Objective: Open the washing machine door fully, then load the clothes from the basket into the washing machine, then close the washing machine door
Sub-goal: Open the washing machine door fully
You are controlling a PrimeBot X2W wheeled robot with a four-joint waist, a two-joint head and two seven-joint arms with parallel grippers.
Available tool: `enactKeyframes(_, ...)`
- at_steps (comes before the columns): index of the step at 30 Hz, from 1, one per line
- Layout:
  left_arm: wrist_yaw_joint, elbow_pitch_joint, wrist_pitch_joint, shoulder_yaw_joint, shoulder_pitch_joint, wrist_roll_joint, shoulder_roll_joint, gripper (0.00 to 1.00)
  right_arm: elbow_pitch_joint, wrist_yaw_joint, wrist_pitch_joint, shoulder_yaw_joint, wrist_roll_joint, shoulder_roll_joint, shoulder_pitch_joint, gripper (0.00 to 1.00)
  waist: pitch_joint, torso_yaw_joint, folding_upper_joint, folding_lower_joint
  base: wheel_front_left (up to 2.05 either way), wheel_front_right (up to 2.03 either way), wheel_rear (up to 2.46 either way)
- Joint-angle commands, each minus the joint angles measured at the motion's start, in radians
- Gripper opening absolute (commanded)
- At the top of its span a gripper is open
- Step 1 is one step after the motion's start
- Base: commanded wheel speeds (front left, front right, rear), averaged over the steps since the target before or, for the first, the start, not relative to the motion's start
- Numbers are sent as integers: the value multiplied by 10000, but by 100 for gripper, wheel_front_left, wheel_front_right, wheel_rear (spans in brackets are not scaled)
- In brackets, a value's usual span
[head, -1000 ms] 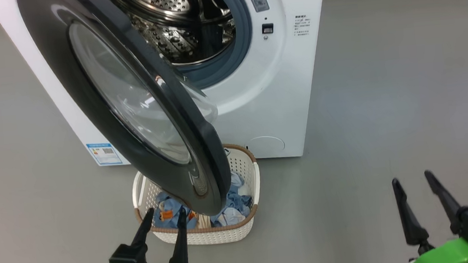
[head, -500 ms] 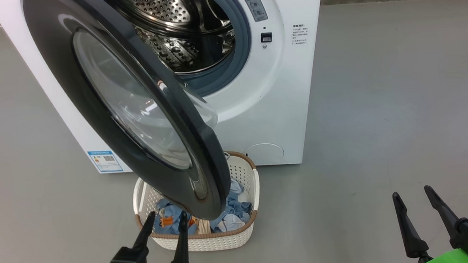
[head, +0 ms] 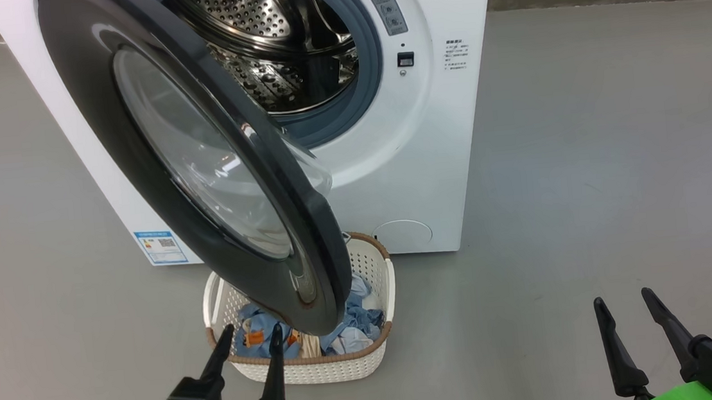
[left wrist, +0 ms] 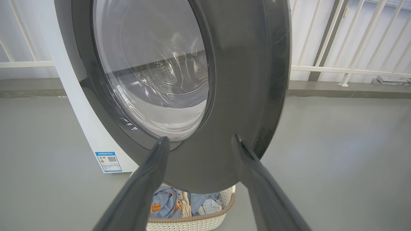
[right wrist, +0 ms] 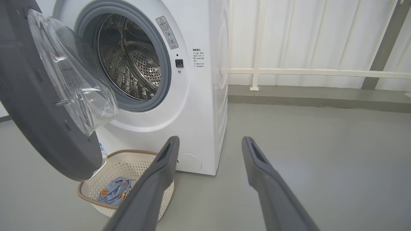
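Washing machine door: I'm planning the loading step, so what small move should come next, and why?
Probably swing the washing machine door wider with the open left pincer: it hangs half open over the basket, partly covering the clothes.

One washing machine (head: 393, 177), one door (head: 198, 162), one basket (head: 326, 370), one blue sticker (head: 160, 246)

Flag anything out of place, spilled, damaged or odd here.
Nothing spilled or damaged. One oddity: the washing machine door, only partly open, hangs over the basket, hiding part of the clothes in the head view and likely hindering a reach from above.
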Motion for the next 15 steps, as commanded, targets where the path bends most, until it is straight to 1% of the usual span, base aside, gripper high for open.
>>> enactKeyframes(1,99,-141,-82,340,-122,-76,135,100,-208,16,-14,267,44,-73,-93,100,1,4,0,0,0,0,0)
enactKeyframes(2,110,-124,-82,340,-128,-78,135,47,-203,16,-13,271,47,-73,-97,100,2,7,0,0,0,0,0)
enactKeyframes(4,143,-101,-82,341,-148,-72,135,8,-192,16,-10,298,55,-73,-111,100,6,15,0,0,0,0,0)
enactKeyframes(5,164,-98,-82,342,-160,-71,135,0,-188,16,-10,319,62,-73,-118,100,11,22,0,0,0,0,0)
enactKeyframes(9,233,-128,-82,360,-193,-70,135,0,-162,16,-5,385,76,-73,-138,100,33,48,0,0,0,0,0)
enactKeyframes(15,221,-153,-82,393,-226,-71,135,0,-139,16,3,409,114,-72,-145,100,68,73,0,0,0,0,0)
